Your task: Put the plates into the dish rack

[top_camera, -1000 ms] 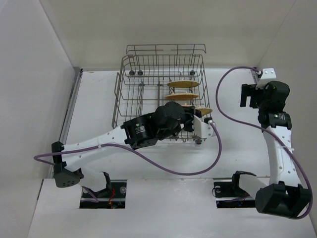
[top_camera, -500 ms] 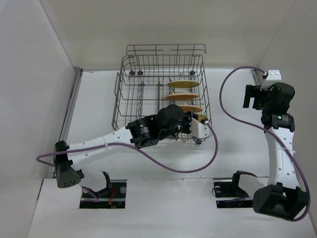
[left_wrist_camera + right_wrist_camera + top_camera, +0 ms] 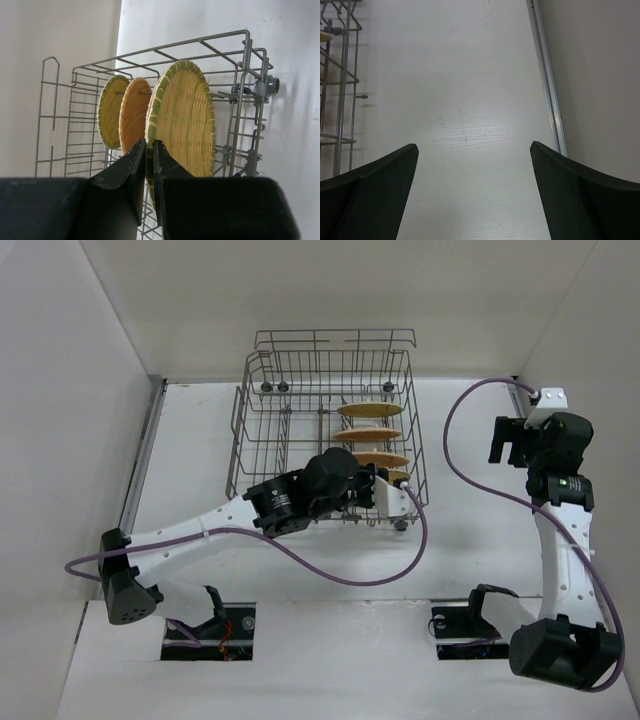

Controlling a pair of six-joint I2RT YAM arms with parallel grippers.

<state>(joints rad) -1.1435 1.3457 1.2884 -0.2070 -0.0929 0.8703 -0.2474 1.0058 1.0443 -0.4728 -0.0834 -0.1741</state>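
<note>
The grey wire dish rack (image 3: 262, 430) stands at the back middle of the table. Three plates (image 3: 368, 411) stand on edge in its right half, seen as thin yellow-orange ovals. My left gripper (image 3: 383, 483) reaches into the rack's front right corner. In the left wrist view the left gripper (image 3: 149, 148) is shut on the rim of the nearest woven plate (image 3: 187, 117), which stands upright inside the rack (image 3: 241, 55), with three others (image 3: 134, 117) behind it. My right gripper (image 3: 508, 440) hangs open over bare table to the right of the rack, with nothing between its fingers (image 3: 385, 170).
A purple cable loops from each wrist over the table. The rack's right side (image 3: 340, 75) shows at the left edge of the right wrist view. A metal rail (image 3: 547, 95) runs along the table's right edge by the wall. White walls enclose the table on three sides.
My left gripper has carried the held plate leftward and further into the rack, closer to the standing plates. The right arm barely moved.
</note>
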